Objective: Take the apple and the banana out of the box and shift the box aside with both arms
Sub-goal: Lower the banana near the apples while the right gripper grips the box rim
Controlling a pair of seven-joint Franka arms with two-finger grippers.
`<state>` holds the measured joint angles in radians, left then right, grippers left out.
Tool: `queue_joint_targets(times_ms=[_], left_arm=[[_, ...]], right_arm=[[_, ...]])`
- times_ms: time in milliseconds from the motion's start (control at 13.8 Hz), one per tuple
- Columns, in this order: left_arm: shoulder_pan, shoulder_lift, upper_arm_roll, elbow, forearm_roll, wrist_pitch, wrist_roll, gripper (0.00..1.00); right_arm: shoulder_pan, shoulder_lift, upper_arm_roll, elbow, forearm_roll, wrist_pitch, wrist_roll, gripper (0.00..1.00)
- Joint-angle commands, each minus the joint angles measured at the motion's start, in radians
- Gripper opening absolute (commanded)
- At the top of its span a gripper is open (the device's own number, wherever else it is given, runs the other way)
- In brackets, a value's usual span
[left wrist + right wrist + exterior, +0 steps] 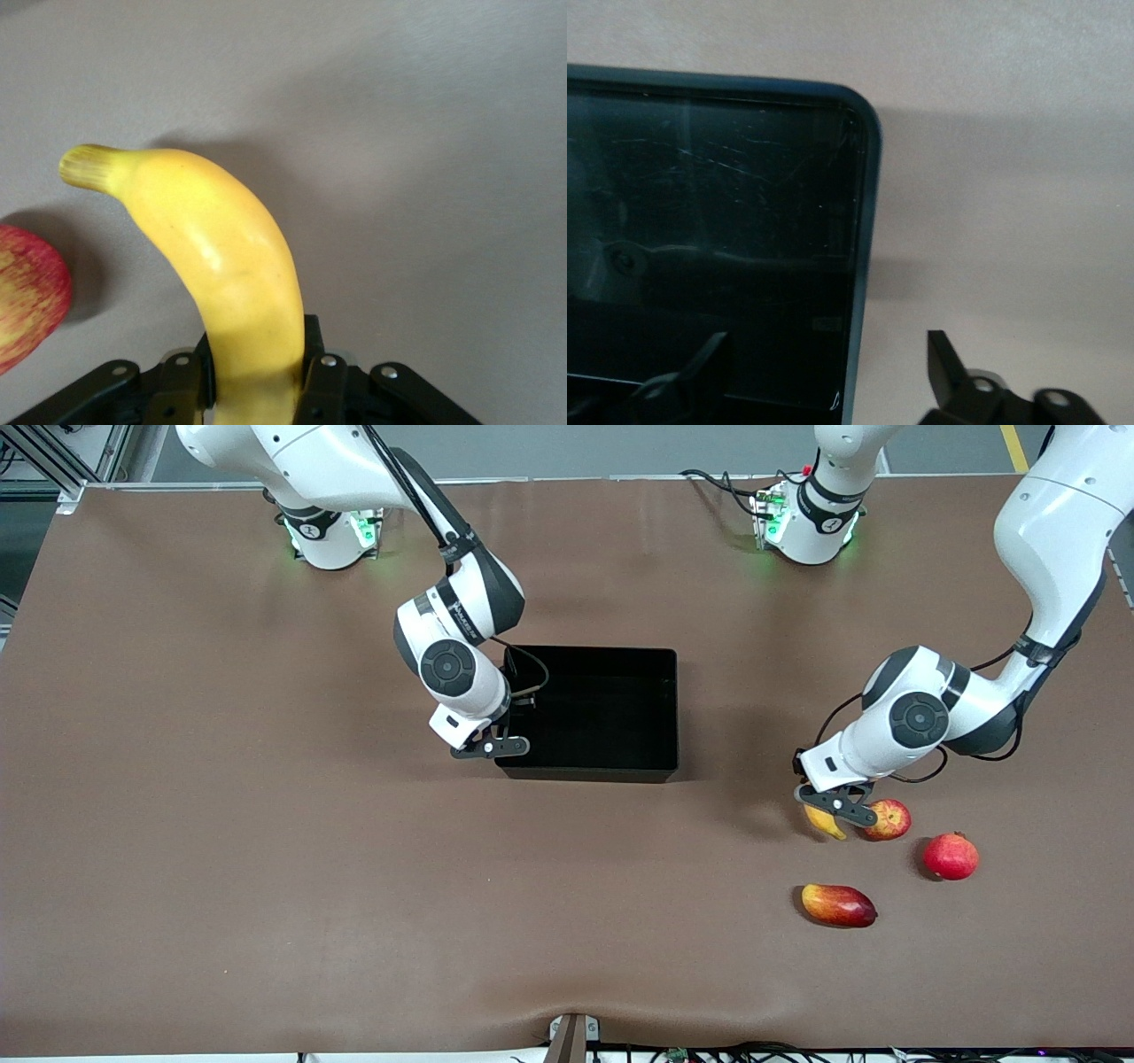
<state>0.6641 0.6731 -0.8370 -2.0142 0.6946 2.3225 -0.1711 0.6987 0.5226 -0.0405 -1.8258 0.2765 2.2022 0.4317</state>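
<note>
While the left gripper [836, 808] is clamped on the banana [824, 823] low over the table [221, 824] toward the left arm's end, just beside the apple [888, 819], the emptied box [592, 713] sits mid-table. The right gripper [493, 746] hangs with fingers spread astride the box's wall at its corner nearer the camera, one finger inside and one outside, so that arm is much the nearer to the box.

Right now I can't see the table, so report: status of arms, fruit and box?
Left gripper shut on banana, beside apple. Right gripper open, jaws straddling box wall. Box empty. Nothing in the way.
</note>
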Motion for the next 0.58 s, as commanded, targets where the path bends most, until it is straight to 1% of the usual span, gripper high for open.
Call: queue_joint_targets(times_ms=[0,73,218,364,436,509], left_arm=[[0.006,0.020,0.001,-0.003,0.023,0.043,0.002,0.00],[0.005,0.031,0.003,0.003,0.028,0.046,0.002,0.00],[-0.009,0.039,0.028,0.009,0.046,0.078,-0.001,0.00],[-0.018,0.057,0.033,0.017,0.051,0.095,-0.013,0.00],[-0.018,0.062,0.033,0.019,0.052,0.095,-0.013,0.15],[-0.024,0.060,0.036,0.020,0.071,0.097,-0.016,0.47]], right_arm=[[0.016,0.000,-0.012,0.005,0.016,0.001,0.018,0.13],[0.022,0.000,-0.012,0.005,0.016,-0.001,0.028,0.00],[0.024,0.000,-0.012,0.008,0.016,-0.004,0.050,0.00],[0.027,-0.001,-0.012,0.011,0.016,-0.010,0.053,0.00],[0.025,-0.003,-0.012,0.014,0.016,-0.013,0.053,0.00],[0.022,-0.003,-0.012,0.017,0.019,-0.015,0.055,0.00]])
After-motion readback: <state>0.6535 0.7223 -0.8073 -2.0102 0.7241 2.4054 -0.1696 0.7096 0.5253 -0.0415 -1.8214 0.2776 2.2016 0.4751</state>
